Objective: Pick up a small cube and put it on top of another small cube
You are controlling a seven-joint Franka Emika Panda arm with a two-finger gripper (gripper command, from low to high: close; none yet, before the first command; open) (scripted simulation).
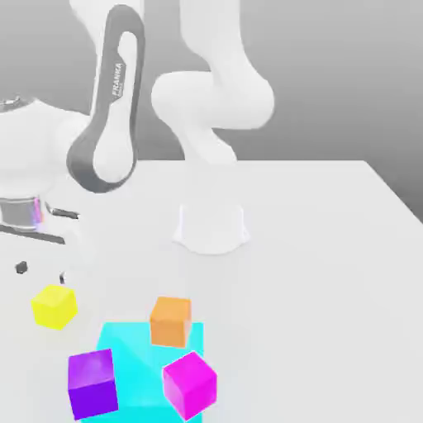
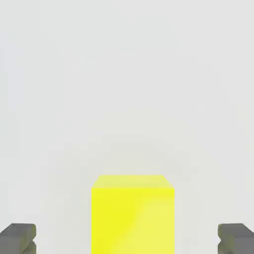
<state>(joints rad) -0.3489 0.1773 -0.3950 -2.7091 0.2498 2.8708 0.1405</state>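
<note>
White Franka arm [image 1: 111, 116] bends down at the exterior view's left, its gripper [image 1: 41, 271] low over the table, dark fingertips [image 2: 19, 237] spread wide apart.

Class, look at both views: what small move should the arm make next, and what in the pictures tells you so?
Probably lower straight down. The gripper is open, its jaws wide on either side of the yellow cube, apart from it, and the cube rests on the table, ungrasped.

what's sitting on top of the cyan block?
On the large flat cyan block sits the orange cube at its far edge. The purple cube and magenta cube overlap its near corners; whether they rest fully on it is unclear. Surface beneath them is covered.
</note>
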